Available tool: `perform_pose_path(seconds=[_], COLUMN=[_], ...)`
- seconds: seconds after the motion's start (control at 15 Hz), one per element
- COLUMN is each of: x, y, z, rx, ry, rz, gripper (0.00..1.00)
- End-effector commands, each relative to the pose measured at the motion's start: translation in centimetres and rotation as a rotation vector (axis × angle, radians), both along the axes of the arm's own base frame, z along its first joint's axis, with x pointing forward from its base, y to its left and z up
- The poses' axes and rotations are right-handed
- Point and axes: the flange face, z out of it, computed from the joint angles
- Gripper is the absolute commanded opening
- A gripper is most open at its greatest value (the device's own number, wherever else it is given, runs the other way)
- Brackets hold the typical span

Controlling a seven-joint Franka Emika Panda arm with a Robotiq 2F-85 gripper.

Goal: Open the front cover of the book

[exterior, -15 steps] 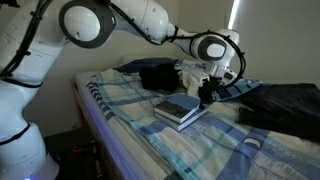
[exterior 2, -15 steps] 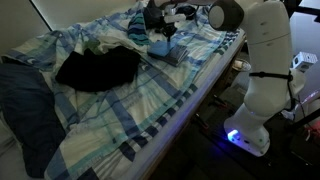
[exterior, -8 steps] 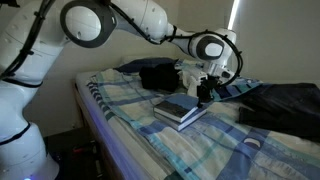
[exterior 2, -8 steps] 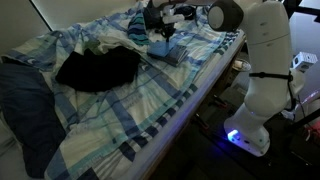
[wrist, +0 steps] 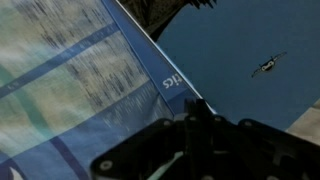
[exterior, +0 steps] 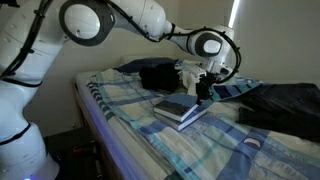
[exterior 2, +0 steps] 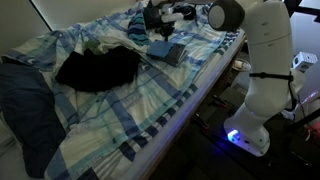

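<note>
The book (exterior: pixel 180 108) lies flat and closed on another book on the plaid bedding, its dark blue-grey front cover (exterior: pixel 182 103) facing up above pale page edges. It also shows in an exterior view, as the book (exterior 2: pixel 167 52) near the bed's far side. My gripper (exterior: pixel 203 92) hangs just above the book's far edge, fingers pressed together with nothing seen between them. In the wrist view the front cover (wrist: pixel 250 60) fills the right side, a strip of the lower book's lettered cover (wrist: pixel 175 85) runs diagonally, and the shut gripper (wrist: pixel 192 125) points at the top book's page-side edge.
A heap of dark clothing (exterior 2: pixel 98 68) lies mid-bed and also behind the book as the dark clothing (exterior: pixel 155 75). A dark blue cloth (exterior: pixel 285 105) lies beside the book. Blue plaid bedding (exterior 2: pixel 150 110) covers the bed. The robot's white base (exterior 2: pixel 256 141) stands at the bedside.
The gripper has risen slightly from the book's far edge, staying shut. The book has not moved.
</note>
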Motion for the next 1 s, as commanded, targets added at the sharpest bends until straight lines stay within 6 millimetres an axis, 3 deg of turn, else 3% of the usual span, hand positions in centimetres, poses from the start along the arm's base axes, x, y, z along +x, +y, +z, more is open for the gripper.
perform_pose_path(seconds=[0.0,0.53,0.93], x=[-0.9,-2.1,-3.6], y=[0.8,2.2,4.3], z=[2.1,5.0,7.9], rx=[0.01,0.01,-0.015], ry=[0.006,-0.011,-0.037], rz=[0.014,0.083,0.171], gripper=[0.07,0.07,0.06])
